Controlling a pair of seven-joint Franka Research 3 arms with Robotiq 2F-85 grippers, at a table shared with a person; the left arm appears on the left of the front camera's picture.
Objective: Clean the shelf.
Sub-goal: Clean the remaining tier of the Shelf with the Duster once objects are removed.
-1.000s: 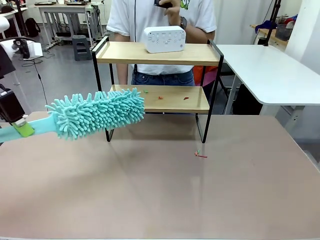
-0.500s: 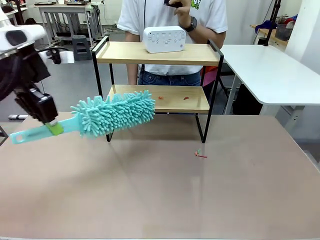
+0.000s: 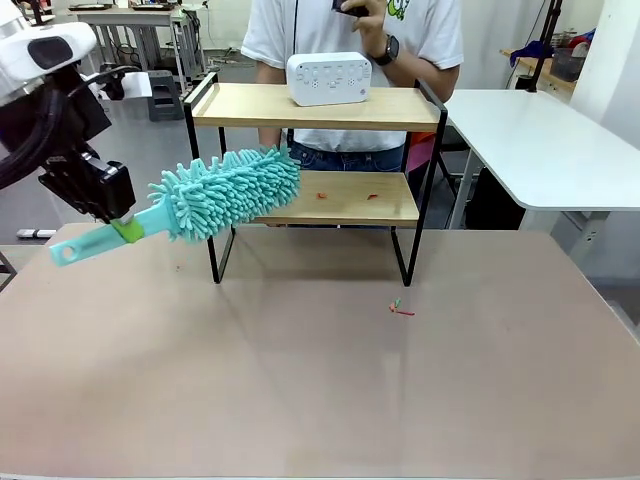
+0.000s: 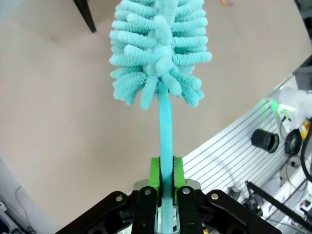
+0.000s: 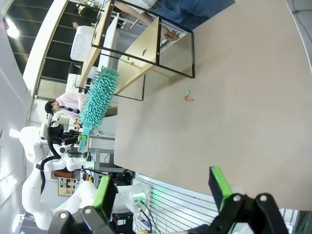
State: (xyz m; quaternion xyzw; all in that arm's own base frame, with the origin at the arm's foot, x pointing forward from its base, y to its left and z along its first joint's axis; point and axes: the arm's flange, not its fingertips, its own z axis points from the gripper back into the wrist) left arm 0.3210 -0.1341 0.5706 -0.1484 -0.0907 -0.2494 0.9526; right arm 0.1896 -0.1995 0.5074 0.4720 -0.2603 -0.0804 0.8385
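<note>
Left claw point(image 3: 126, 229) clenched on the flat handle of a teal duster point(image 3: 230, 190), held clear above the tabletop point(image 3: 300, 380) at its left side. Front view: handle slopes up to the right; fluffy head crosses the left front leg of the shelf point(image 3: 250, 105), tip in the gap between the two boards at the left end. Contact with the lower board: cannot tell. Shelf stands at the far middle of the tabletop, a white box point(image 3: 329, 78) on its top board, orange crumbs point(image 3: 322, 195) on its lower board, a person point(image 3: 355, 30) just behind it. Red-green scrap point(image 3: 400, 310) lies on the tabletop near the right front leg. Left wrist view adds the grip detail: both green pads point(image 4: 154, 170) press the handle from either side, the left claw point(image 4: 165, 168) centred on it, head point(image 4: 161, 44) straight ahead. Right wrist view: right claw point(image 5: 163, 187) released, fingers spread wide with nothing between, well apart from shelf point(image 5: 141, 63) and duster point(image 5: 99, 97).
</note>
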